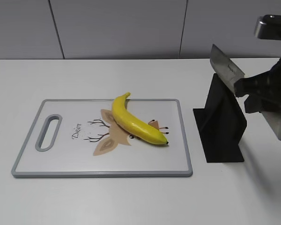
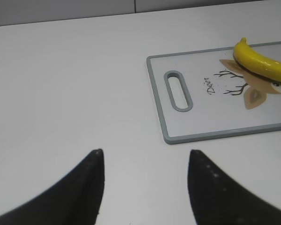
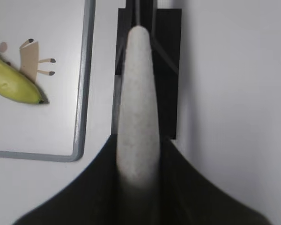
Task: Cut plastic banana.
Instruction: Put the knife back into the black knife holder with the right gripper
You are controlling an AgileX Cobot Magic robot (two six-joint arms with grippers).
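Note:
The plastic banana (image 1: 136,123) lies on the white cutting board (image 1: 61,159), stem towards the back, dark tip at the right. It also shows in the left wrist view (image 2: 262,63) and the right wrist view (image 3: 14,84). My right gripper (image 1: 262,93) is shut on the grey handle (image 3: 138,93) of a knife, whose blade (image 1: 227,70) is raised above the black knife stand (image 1: 222,126), right of the board. My left gripper (image 2: 145,159) is open and empty over bare table, left of the board (image 2: 201,122); it is outside the exterior view.
The board has a grey rim, a handle slot (image 1: 48,132) at its left end and a deer drawing under the banana. The knife stand (image 3: 168,37) stands close to the board's right edge (image 3: 82,117). A grey wall runs behind the white table.

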